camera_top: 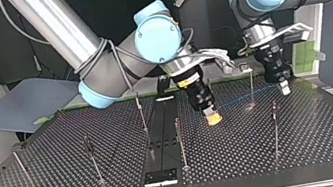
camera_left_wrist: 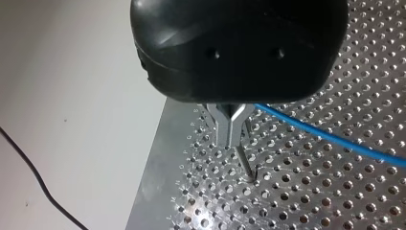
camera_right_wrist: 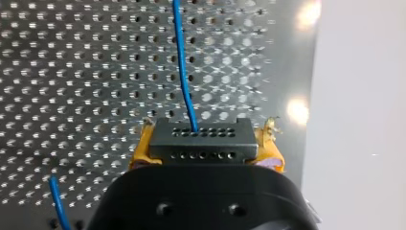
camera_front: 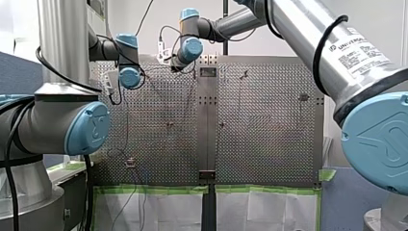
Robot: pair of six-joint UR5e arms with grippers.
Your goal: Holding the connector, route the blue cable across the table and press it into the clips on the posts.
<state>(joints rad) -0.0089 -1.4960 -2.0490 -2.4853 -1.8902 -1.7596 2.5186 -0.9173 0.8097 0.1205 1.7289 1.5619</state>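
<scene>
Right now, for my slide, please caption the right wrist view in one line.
My right tool, yellow-padded, grips the black connector; the blue cable runs ahead from it over the perforated table.

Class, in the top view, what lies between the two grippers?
In the top view, the blue cable stretches from my right gripper towards my left gripper, passing a thin post.

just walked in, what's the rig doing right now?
My right gripper holds the black connector between its yellow pads, low over the perforated table, the blue cable trailing from it. My left gripper, shut, sits by a post with the cable passing beside it. No view shows the cable in a clip yet.
</scene>
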